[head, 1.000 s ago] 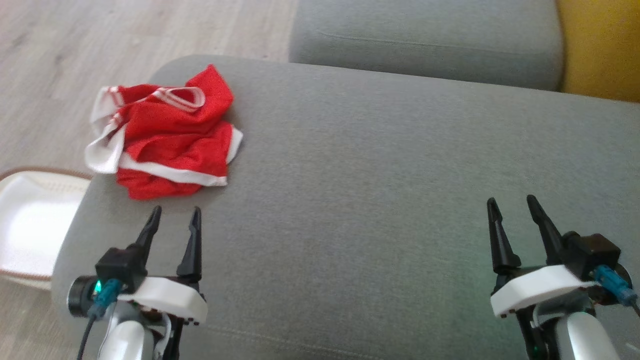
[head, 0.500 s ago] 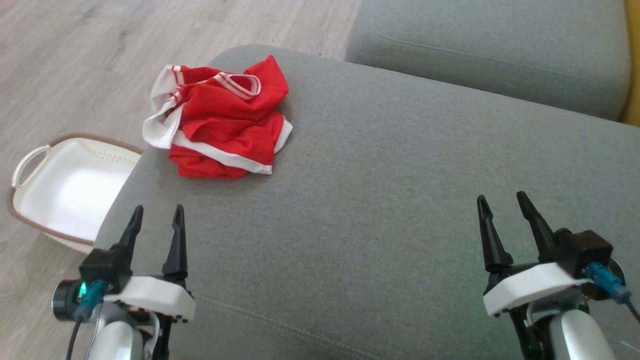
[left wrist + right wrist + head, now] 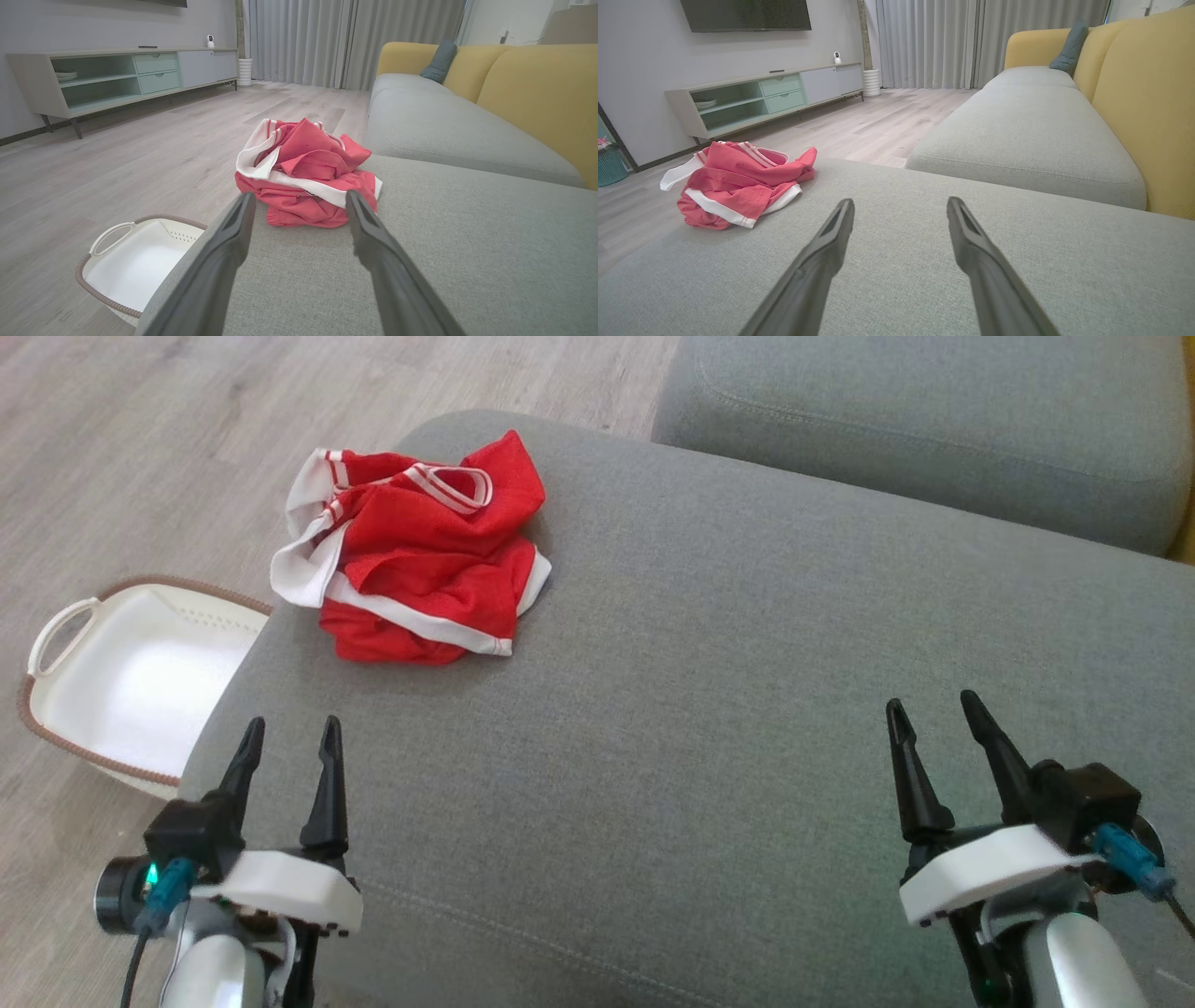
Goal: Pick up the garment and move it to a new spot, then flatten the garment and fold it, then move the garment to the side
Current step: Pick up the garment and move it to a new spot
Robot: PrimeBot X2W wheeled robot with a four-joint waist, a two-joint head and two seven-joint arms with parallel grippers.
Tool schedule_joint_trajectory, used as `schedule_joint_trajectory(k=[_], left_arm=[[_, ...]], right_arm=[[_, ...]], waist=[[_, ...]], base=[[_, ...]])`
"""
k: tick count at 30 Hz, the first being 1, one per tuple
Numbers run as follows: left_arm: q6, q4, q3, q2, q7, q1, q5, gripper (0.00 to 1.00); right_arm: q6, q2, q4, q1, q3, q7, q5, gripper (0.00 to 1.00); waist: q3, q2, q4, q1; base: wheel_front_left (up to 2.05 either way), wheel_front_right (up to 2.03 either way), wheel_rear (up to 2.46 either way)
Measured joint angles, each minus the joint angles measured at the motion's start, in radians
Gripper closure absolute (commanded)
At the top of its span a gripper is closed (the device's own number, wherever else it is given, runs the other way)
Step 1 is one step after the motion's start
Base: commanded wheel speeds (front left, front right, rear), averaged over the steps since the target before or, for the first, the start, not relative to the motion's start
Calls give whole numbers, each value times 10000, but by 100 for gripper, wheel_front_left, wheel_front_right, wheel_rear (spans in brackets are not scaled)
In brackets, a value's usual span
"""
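The red garment [image 3: 415,551] lies crumpled at the far left corner of the grey cushion [image 3: 700,709], its white hem drooping over the edge. Left gripper [image 3: 291,723] and right gripper [image 3: 932,702] hover spread and empty over the cushion's near side. A shallow pinch could drag it off the cushion

The work area contains one garment [image 3: 415,555], red with white trim, one white basket [image 3: 131,681] with one visible handle, and two grey seat cushions, namely the near cushion [image 3: 747,709] and the far cushion [image 3: 934,420]. Two grippers are present, the left gripper [image 3: 291,721] and the right gripper [image 3: 932,700], each fitted with two dark fingers [image 3: 224,252], giving four fingers in total. The room beyond contains one television [image 3: 745,14], one media console [image 3: 738,109] with two drawers [image 3: 781,85], one small white camera [image 3: 837,57], one blue-grey throw pillow [image 3: 1069,46] and one teal bin [image 3: 609,165].
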Motion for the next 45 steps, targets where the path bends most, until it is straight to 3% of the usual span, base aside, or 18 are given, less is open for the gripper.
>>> schedule_joint_trajectory(k=[11, 20, 30, 40, 41, 42, 43, 45], left_arm=[[0, 84, 198, -35, 0, -782, -194, 0], [-282, 1519, 629, -29, -2, -3359, -815, 0], [-458, 5118, 495, 399, -52, -6334, -1515, 0], [-462, 8121, -222, 752, 199, -8098, -1985, 0], [-491, 8257, -305, 813, 199, -8207, -2077, 51], [-527, 8316, -339, 892, 188, -8281, -2136, 95], [-533, 8364, -349, 961, 153, -8352, -2134, 100], [-533, 8403, -351, 1087, 86, -8468, -2130, 100]], right_arm=[[0, -52, -502, -313, 23, 378, -123, 0], [0, -642, -1423, -1347, 4, 1032, -355, 0], [-2, -951, -1950, -2100, -23, 1494, -533, 0], [0, -993, -2048, -2265, 123, 1570, -531, 0], [0, -993, -2048, -2265, 123, 1570, -531, 0], [-2, -993, -2046, -2265, 123, 1570, -531, 0], [0, -993, -2036, -2265, 115, 1569, -531, 0], [-2, -984, -2013, -2265, 98, 1563, -531, 0]], waist=[[952, 0, -169, 0], [2673, 0, -421, 3], [4372, -1, -488, 4], [4754, 0, -588, 0], [4760, -1, -598, 0], [4765, -1, -608, 1], [4760, -1, -618, 1], [4716, 0, -633, 1]], base=[[0, 0, 0], [0, 0, 0], [0, 0, 0], [0, 0, 0], [0, 0, 0], [0, 0, 0], [0, 0, 0], [0, 0, 0]])
